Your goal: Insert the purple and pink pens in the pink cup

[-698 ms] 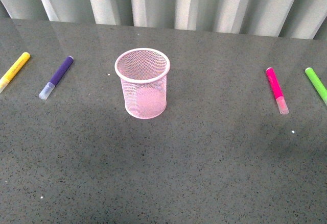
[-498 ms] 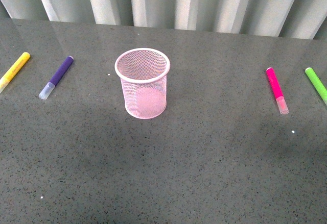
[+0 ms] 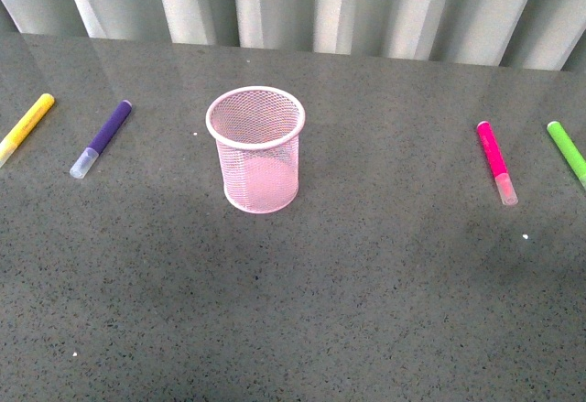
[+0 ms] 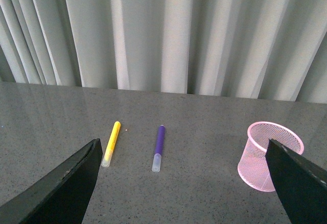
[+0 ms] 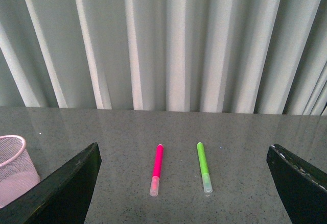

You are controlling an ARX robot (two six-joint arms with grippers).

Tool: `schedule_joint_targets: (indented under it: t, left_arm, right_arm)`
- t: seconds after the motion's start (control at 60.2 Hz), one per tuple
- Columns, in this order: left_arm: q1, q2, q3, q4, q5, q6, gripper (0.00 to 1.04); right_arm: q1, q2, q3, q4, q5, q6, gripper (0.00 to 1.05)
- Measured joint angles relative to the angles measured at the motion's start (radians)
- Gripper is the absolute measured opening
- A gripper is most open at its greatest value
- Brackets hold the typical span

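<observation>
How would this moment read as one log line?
stage: start | pink cup: upright, empty | purple pen, pink pen: lying flat | left claw, right claw: open

The pink cup [image 3: 255,150] stands upright, empty. The purple pen [image 3: 102,138] lies flat far left; the pink pen [image 3: 495,161] lies flat far right.

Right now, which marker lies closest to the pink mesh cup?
The dark purple marker left of the pink wire-mesh cup; the yellow, hot pink and green markers lie farther off.

pink mesh cup [image 3: 262,179], purple pen [image 3: 103,137], pink pen [image 3: 494,160], speckled grey table [image 3: 366,292]
</observation>
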Motion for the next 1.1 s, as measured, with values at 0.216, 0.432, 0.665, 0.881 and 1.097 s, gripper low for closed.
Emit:
schedule_joint_targets:
  t: [0.216,0.432,0.665,0.881,1.097]
  left_arm:
    - [0.000,0.000,0.000,0.000,0.000,0.000,0.98]
    - [0.000,0.000,0.000,0.000,0.000,0.000,0.98]
    - [-0.066,0.163,0.090,-0.262,-0.153,-0.194,0.98]
    - [-0.055,0.447,0.156,-0.164,-0.003,-0.321,0.98]
    - [-0.073,1.037,0.437,-0.033,0.117,-0.269,0.98]
  right_arm:
    - [0.000,0.000,0.000,0.000,0.000,0.000,0.98]
    - [0.000,0.000,0.000,0.000,0.000,0.000,0.98]
    - [0.000,0.000,0.000,0.000,0.000,0.000,0.98]
    - [0.000,0.000,0.000,0.000,0.000,0.000,0.98]
    - [0.000,0.000,0.000,0.000,0.000,0.000,0.98]
